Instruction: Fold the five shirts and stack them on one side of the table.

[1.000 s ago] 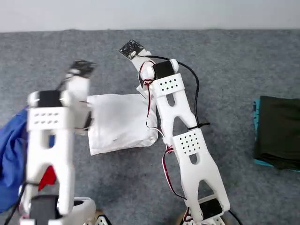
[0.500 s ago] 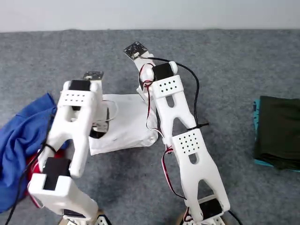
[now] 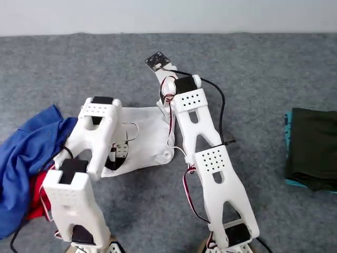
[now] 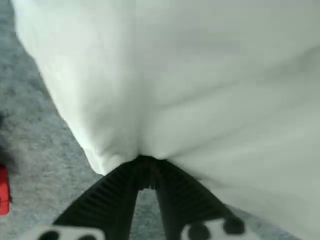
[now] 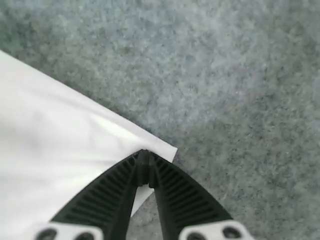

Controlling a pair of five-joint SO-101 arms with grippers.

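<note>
Arms are lying across the white shirt [image 3: 142,139] at mid-counter [image 3: 253,79] in the high view, hiding its side edges. A blue shirt [image 3: 26,153] is lying crumpled at the left beside red cloth [image 3: 38,195], and a dark folded stack [image 3: 313,147] is sitting far right. Wrist views are showing the left pincer [image 4: 146,170] pressing on the cloth and the right pincer [image 5: 143,162] pinching a corner.

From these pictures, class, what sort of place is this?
Probably a robotics lab bench for laundry folding: a grey carpeted table, a white cloth shirt pressed by the left pincer and pinched by the right pincer, folded dark shirts stacked aside.
</note>
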